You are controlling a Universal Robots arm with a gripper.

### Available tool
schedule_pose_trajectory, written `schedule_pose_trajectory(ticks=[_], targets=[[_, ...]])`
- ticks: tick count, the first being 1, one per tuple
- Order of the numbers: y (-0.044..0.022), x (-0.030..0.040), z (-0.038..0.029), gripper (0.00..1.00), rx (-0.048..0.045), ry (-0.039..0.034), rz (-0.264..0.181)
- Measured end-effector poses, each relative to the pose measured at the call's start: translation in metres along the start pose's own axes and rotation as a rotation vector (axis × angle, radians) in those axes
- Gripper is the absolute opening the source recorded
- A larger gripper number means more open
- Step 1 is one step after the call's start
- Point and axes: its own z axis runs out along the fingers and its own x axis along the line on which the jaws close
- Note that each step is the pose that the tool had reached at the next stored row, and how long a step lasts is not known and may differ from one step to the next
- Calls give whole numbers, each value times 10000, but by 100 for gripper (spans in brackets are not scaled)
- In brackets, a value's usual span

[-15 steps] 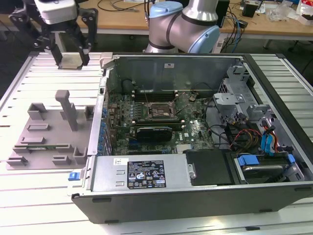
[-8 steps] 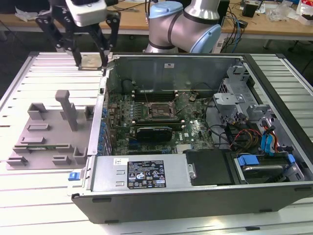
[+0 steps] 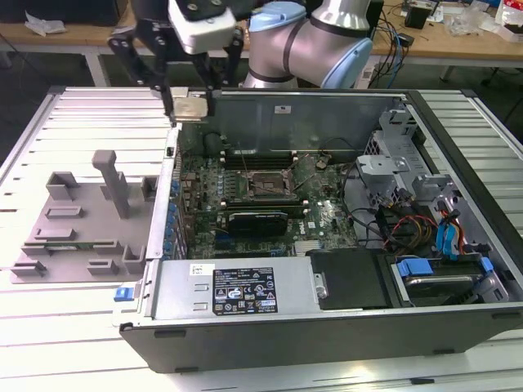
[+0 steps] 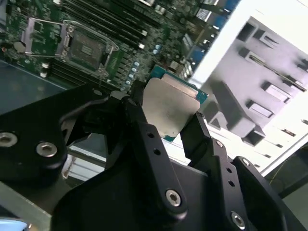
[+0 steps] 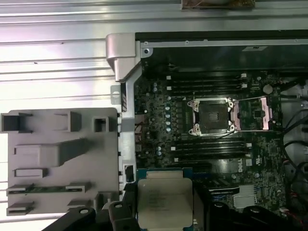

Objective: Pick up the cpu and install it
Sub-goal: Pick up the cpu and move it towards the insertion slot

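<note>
At the exterior view's left, a grey plastic fixture (image 3: 82,220) with slots and posts lies on the ribbed metal bench (image 3: 90,114), just beside the open computer case (image 3: 458,327). Above the case's far left corner, the pincer (image 3: 189,104) hangs closed on the cpu (image 3: 190,109). Its black fingers (image 4: 138,115) press two opposite edges of the chip. In both wrist views the cpu's silver top shows faint print that I cannot read. The chip is in the air, well apart from the socket (image 3: 265,186), which sits in the middle of the green board (image 3: 327,220) with its metal bracket swung open. Along the case's near edge, a black and white label (image 3: 243,287) is stuck on a grey cover (image 3: 176,290). Towards the exterior view's right lie a blue drive holder (image 3: 417,269) and tangled cables (image 3: 400,224).
</note>
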Motion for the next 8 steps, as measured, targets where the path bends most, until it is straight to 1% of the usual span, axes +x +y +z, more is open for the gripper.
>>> schedule_pose_trajectory(ticks=[1,2,3,5,8], targets=[[7,-57,15,55,0,-1,1],[13,-99,27,55,0,0,2],[23,-179,50,55,1,1,0],[52,-366,103,55,1,1,-1],[104,-631,162,55,0,0,2]])
